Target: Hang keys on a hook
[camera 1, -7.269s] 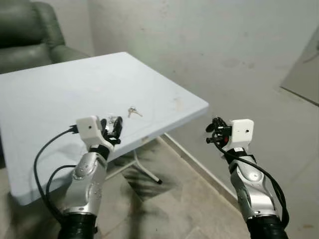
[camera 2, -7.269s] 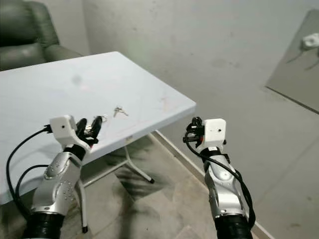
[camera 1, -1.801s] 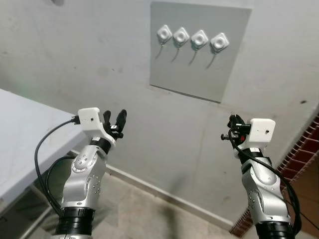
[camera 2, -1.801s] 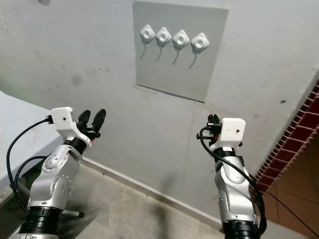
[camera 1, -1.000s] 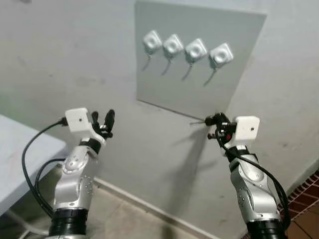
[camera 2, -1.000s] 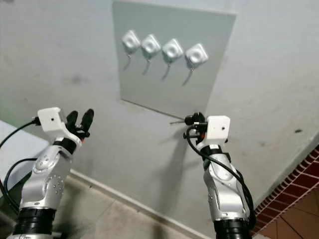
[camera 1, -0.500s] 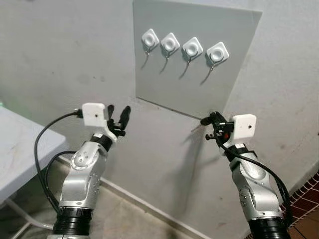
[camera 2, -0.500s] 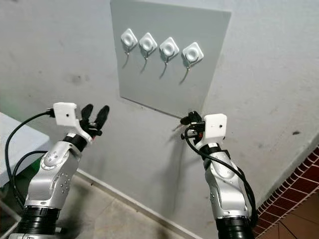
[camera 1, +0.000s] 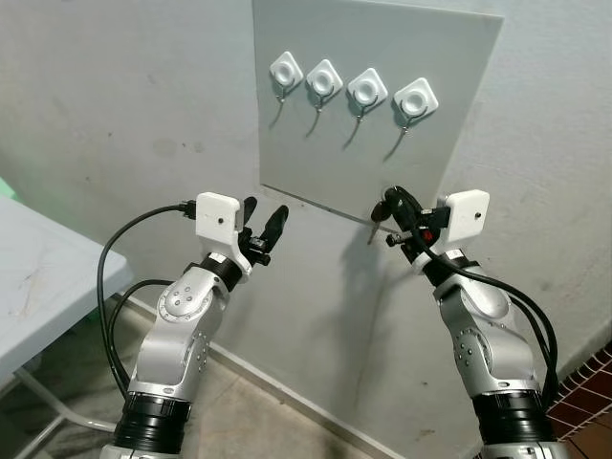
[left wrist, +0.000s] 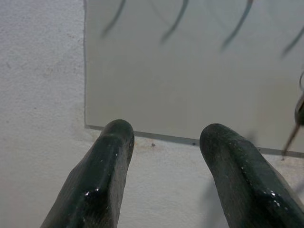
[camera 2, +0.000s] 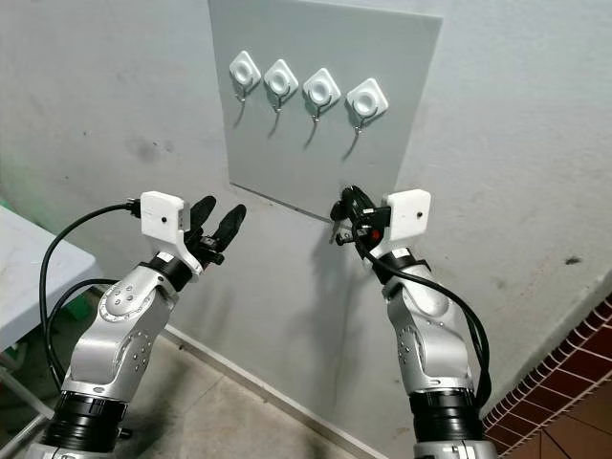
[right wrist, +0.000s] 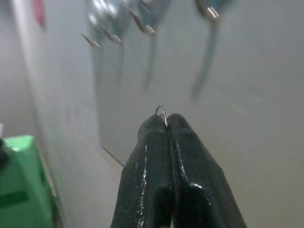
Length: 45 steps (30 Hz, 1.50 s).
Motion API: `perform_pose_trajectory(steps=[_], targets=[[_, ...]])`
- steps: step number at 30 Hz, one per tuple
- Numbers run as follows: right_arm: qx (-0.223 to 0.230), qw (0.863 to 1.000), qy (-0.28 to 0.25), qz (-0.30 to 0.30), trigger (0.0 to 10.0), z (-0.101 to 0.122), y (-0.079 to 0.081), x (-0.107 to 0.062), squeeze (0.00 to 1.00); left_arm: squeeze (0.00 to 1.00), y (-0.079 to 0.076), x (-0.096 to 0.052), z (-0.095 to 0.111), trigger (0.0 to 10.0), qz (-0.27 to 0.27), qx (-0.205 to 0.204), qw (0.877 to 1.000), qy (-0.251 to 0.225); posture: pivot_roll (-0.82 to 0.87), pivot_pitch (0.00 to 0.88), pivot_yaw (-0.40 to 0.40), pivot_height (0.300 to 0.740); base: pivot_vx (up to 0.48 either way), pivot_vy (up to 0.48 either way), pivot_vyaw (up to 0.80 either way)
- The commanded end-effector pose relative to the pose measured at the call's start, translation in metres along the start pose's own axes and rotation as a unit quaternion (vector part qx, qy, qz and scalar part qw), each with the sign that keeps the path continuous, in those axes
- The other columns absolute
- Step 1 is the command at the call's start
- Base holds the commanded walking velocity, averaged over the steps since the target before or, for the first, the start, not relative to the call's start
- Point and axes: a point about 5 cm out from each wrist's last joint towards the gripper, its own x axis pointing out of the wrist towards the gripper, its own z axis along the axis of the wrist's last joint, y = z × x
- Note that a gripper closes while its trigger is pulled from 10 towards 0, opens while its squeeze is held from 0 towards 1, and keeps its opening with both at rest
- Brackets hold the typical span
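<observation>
Rough grey plaster wall ahead, with a smooth grey panel mounted flat on it. Four white hooks in a row near the panel's top, each with a thin metal prong curving down and out, evidently set at reach height to take hanging items. Edge of a pale worktop at far left, well apart from the panel.

Head views: right end effector raised just below the panel's lower edge, under the right-hand hooks, fingers pressed together. A small metal glint at the tips, judged to be the keys; pinched high, presumably so the ring stays free to slip over a prong. Left end effector held up beside the panel's lower left corner, fingers spread and holding nothing; judged to be standing by, kept off the right arm's path.

Left wrist view: two black fingers apart, nothing between them, aimed at the panel's lower edge; prong shadows across the panel above.

Right wrist view: fingers closed tight, a thin wire loop of the key ring protruding at the tips. Hook prongs blurred above, not yet reached. Hanging judged still to be done; a lift and forward reach required.
</observation>
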Motion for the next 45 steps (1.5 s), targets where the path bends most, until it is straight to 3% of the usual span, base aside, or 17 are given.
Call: perform_pose_trajectory(steps=[1, 23, 45], targets=[[0.002, 0.999, -0.033, 0.021, 10.0, 0.016, 0.005, 0.007, 0.00, 0.00, -0.004, 0.002, 0.008, 10.0, -0.014, 0.007, 1.000, -0.011, 0.19, 0.000, -0.024, 0.740, 0.000, 0.000, 0.00], [0.043, 0.994, -0.099, -0.006, 10.0, 0.038, 0.002, 0.024, 0.00, 0.00, 0.000, 0.000, 0.008, 10.0, 0.002, -0.002, 1.000, -0.008, 0.19, 0.000, -0.025, 0.740, 0.000, 0.000, 0.00], [0.075, 0.991, -0.110, -0.021, 10.0, 0.043, 0.001, 0.029, 0.00, 0.00, 0.001, 0.001, 0.008, 10.0, 0.006, -0.008, 1.000, -0.007, 0.20, 0.000, -0.023, 0.740, 0.000, 0.000, 0.00]])
